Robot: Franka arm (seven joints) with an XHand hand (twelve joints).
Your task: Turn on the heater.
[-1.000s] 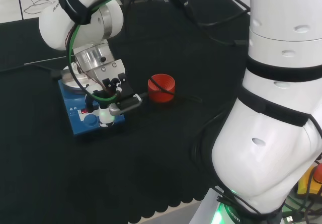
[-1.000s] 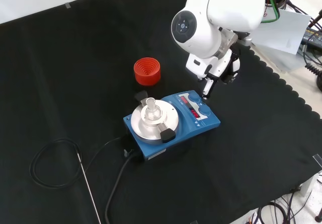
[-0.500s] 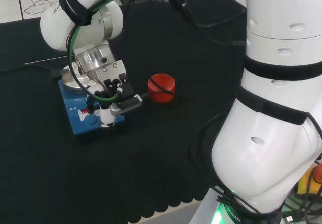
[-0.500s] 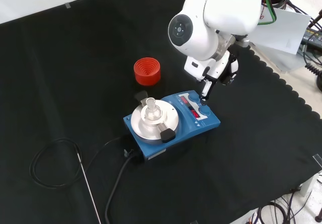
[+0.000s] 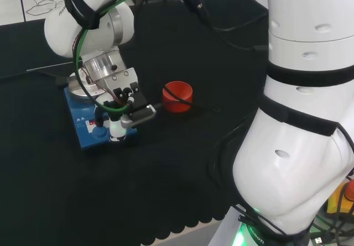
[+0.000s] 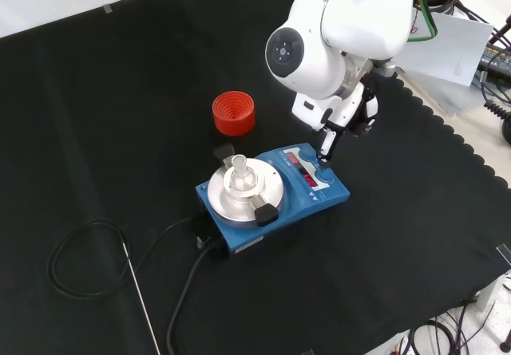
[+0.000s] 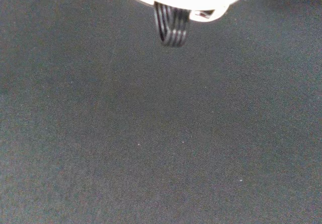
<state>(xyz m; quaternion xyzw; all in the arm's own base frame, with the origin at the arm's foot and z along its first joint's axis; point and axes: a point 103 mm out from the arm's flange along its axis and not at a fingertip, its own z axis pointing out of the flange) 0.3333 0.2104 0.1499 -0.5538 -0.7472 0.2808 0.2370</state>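
- Near the middle of the black cloth in the front view sits the heater, a blue hotplate with a round silver top plate and a front panel bearing a red lit display and a blue knob.
- On that silver plate stands a small clear glass piece, upright; what it holds cannot be told.
- A black clamp-like part rests at the plate's near right edge in the front view, and another black part lies at its far edge.
- Above the heater's panel, at its right end in the front view, hangs the hand, black and white, coming down from the white arm link.
- One straight finger points down, its tip at the panel beside the blue knob; whether it touches cannot be told.
- From the head view the hand sits over the near right corner of the heater, a white fingertip low over the blue casing; the other fingers look tucked back and hold nothing.
- Left of the hand and beyond the heater in the front view stands a red ribbed ring, well apart from both.
- Off the heater's near left side a black cable loops on the cloth, with a thin metal rod beside it.
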